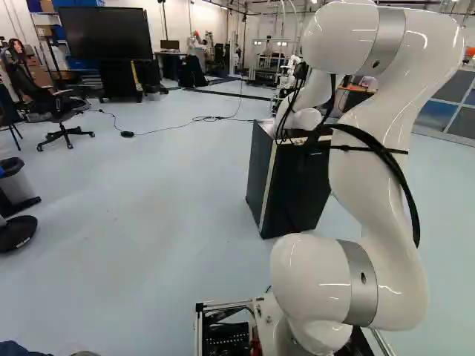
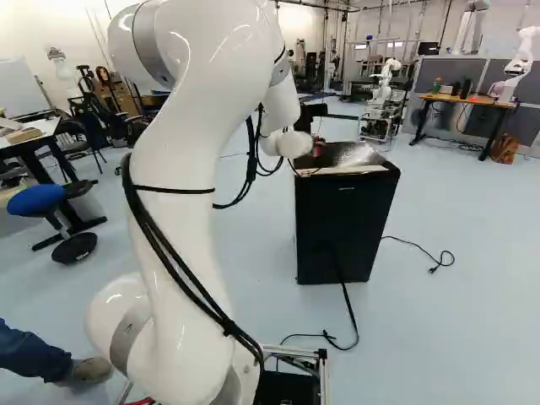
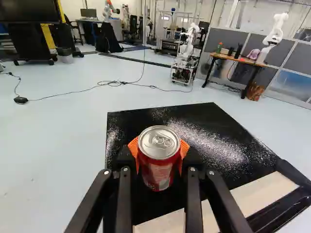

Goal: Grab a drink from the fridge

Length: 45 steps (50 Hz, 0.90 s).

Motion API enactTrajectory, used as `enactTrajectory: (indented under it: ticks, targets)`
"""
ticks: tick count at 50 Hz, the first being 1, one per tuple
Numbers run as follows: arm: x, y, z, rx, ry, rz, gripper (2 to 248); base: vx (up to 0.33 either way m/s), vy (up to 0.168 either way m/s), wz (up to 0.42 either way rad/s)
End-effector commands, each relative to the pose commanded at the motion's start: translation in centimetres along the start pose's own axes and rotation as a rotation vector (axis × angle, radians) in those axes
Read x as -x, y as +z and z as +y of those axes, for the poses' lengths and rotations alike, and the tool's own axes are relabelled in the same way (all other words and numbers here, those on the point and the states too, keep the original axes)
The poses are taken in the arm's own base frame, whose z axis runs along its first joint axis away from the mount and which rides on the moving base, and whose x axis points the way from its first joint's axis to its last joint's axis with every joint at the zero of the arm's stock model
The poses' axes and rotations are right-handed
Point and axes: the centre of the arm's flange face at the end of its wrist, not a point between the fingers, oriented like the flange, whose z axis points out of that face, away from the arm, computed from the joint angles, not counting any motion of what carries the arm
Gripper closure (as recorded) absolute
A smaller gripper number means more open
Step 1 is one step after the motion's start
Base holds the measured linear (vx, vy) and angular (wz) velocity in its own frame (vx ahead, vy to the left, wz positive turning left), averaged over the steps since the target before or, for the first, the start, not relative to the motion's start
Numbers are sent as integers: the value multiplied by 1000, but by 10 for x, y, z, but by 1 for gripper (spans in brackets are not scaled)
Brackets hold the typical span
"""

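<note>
Clamped between both orange pads [image 3: 133, 146] of the gripper [image 2: 318, 148]: a red drink can [image 3: 159, 171], squeezed from two sides, with the shiny lid [image 3: 159, 142] and pull tab in plain sight. In the wrist view, right between the fingertips, over the glossy black top [image 3: 194, 131] of the fridge [image 2: 337, 232]. Out of the fridge, then, and up above it; hard to tell whether touching the top or just over it.

Around the fridge itself: a pale strip [image 3: 265, 194] along the top, close to the side facing the base, and a dark cable [image 2: 348, 308] down to the floor. Inside of the fridge hidden in all three views, so no telling what else in there.

Farther off, at the right of the right base view: a desk [image 2: 462, 99] with a green bottle [image 2: 436, 86] upright on it, and another robot [image 2: 521, 59] near the desk's far end, well apart from the fridge.
</note>
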Motion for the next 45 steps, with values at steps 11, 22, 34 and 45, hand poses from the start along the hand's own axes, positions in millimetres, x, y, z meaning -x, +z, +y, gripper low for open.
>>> enactTrajectory:
  ticks: [11, 22, 34, 45]
  targets:
    - [-7, -3, 1, 1, -1, 11, 152, 0, 0, 0]
    - [-7, -4, 0, 0, -1, 12, 152, 0, 0, 0]
    - [-6, -10, -5, -4, 0, 11, 152, 0, 0, 0]
    - [-4, -20, -12, -12, 2, 10, 152, 0, 0, 0]
